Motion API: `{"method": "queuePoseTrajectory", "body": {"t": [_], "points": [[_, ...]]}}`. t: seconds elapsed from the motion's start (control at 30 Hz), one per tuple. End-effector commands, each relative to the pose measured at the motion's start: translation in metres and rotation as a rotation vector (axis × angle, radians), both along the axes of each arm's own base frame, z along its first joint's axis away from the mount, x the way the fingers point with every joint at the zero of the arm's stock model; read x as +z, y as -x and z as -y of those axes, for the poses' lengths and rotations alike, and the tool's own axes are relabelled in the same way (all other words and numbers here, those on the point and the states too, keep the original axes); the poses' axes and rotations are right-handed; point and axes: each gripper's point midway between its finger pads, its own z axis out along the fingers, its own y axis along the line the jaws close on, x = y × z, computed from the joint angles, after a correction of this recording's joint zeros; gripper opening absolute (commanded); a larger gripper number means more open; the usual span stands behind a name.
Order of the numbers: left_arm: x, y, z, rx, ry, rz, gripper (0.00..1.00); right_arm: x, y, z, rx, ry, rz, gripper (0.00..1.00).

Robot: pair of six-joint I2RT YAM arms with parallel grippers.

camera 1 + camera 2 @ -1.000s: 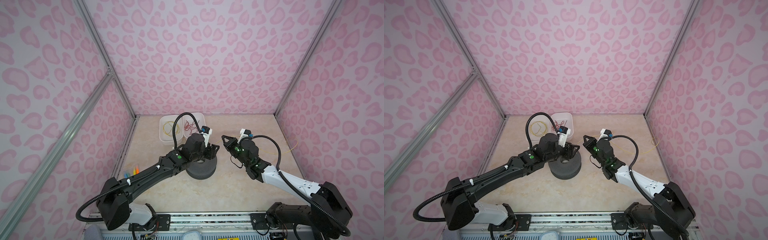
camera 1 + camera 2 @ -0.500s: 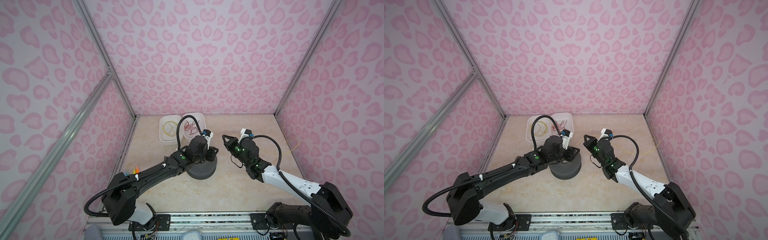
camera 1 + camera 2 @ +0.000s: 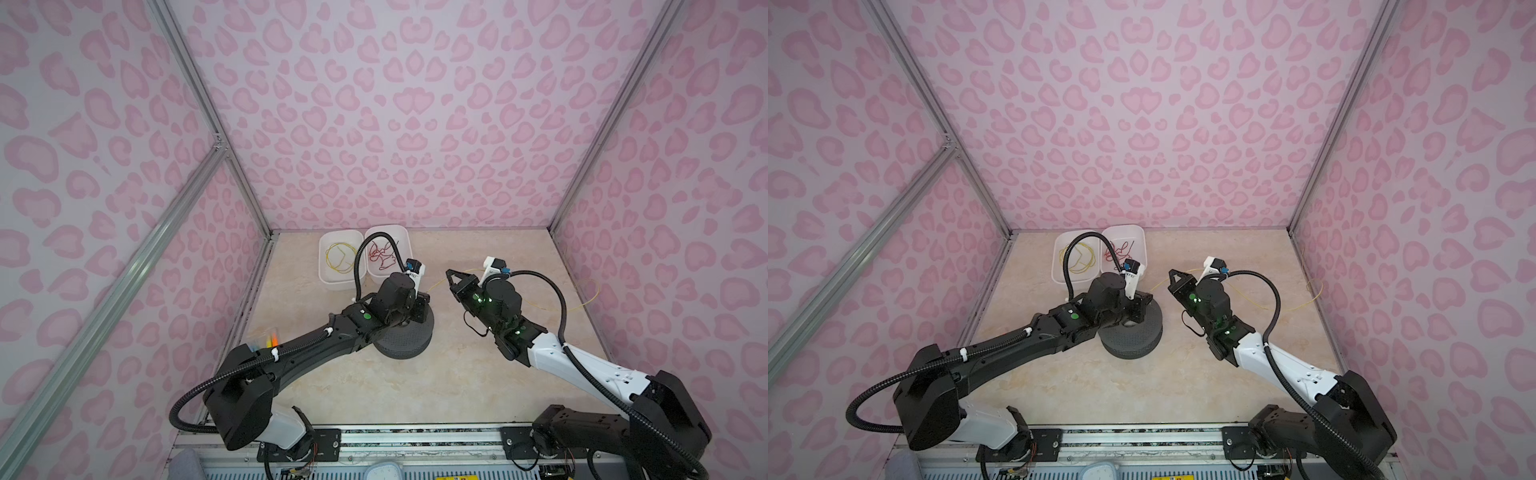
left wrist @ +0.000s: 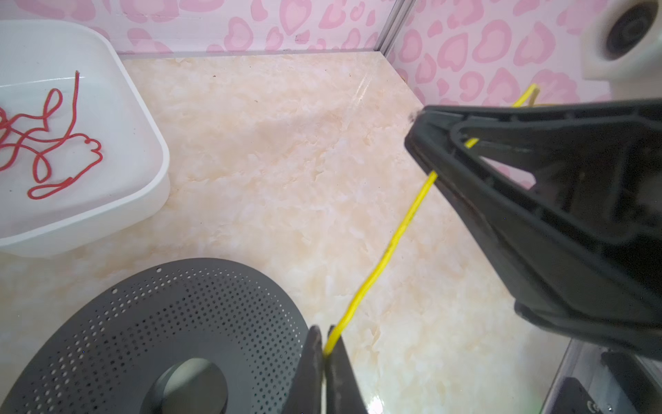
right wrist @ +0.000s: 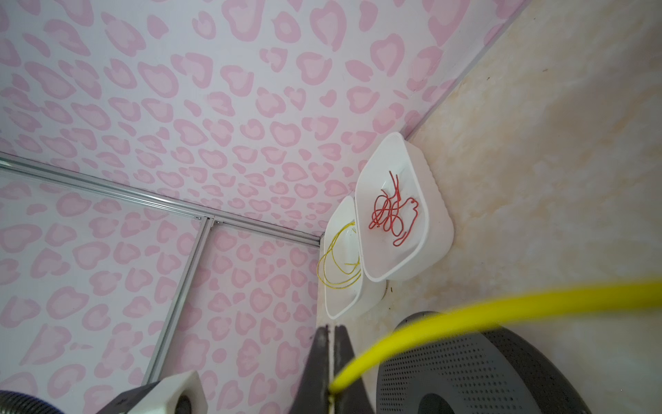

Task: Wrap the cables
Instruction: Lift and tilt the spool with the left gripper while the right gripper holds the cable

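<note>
A thin yellow cable [image 4: 394,240] runs taut between my two grippers above the table. My left gripper [image 4: 325,340] is shut on one end of it, just over the far rim of the grey perforated spool [image 4: 161,322]. In both top views this gripper [image 3: 424,296] [image 3: 1148,297] hangs above the spool [image 3: 405,338] [image 3: 1133,336]. My right gripper [image 5: 332,344] is shut on the same cable [image 5: 465,308]; it stands right of the spool [image 3: 449,273] [image 3: 1171,273]. The cable's slack [image 3: 590,297] trails off toward the right wall.
Two white bins stand at the back left: one [image 3: 322,266] holds a loose yellow wire coil [image 3: 338,257], the other [image 3: 405,249] a red wire tangle [image 3: 382,257]. Small orange and green items [image 3: 271,340] lie by the left wall. Pink walls close in all round.
My left gripper has gone from open to shut, closing on the yellow cable at the spool's far edge, and its wrist has turned. The right arm has stayed put.
</note>
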Motion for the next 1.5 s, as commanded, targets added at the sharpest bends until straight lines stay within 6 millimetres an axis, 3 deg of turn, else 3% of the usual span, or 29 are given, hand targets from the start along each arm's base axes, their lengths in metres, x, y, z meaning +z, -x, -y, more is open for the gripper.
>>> {"method": "queuePoseTrajectory", "body": {"t": [0.0,0.17,0.33,0.6,0.9,1.0,1.07,1.17,1.33,1.47], "points": [[-0.014,0.006,-0.012,-0.043,-0.147,0.010,0.04,-0.001,-0.004,0.010,-0.033,0.064,0.010,0.00],[-0.031,0.022,-0.017,-0.131,-0.287,-0.007,0.04,-0.007,-0.015,0.021,-0.014,0.103,-0.008,0.00],[-0.048,0.034,-0.015,-0.193,-0.380,-0.034,0.04,0.006,-0.023,0.017,0.034,0.136,0.016,0.00],[-0.068,0.021,-0.030,-0.125,-0.557,-0.068,0.04,0.025,-0.018,0.015,0.065,0.144,0.045,0.00],[-0.079,0.023,-0.010,-0.179,-0.519,-0.119,0.04,0.040,-0.008,0.027,0.029,0.167,0.087,0.00],[-0.078,0.026,-0.007,-0.197,-0.500,-0.122,0.13,0.039,-0.008,0.029,0.022,0.187,0.089,0.00],[-0.071,0.027,-0.010,-0.193,-0.481,-0.101,0.28,0.038,-0.010,0.034,0.002,0.199,0.093,0.00],[-0.051,0.027,-0.021,-0.174,-0.431,-0.056,0.42,0.036,-0.011,0.044,-0.026,0.198,0.094,0.00],[-0.021,0.026,-0.047,-0.110,-0.353,-0.017,0.45,0.034,-0.009,0.047,-0.026,0.195,0.090,0.00],[-0.027,0.012,-0.081,0.061,-0.290,-0.080,0.54,0.028,-0.005,0.042,0.010,0.182,0.072,0.00]]}}
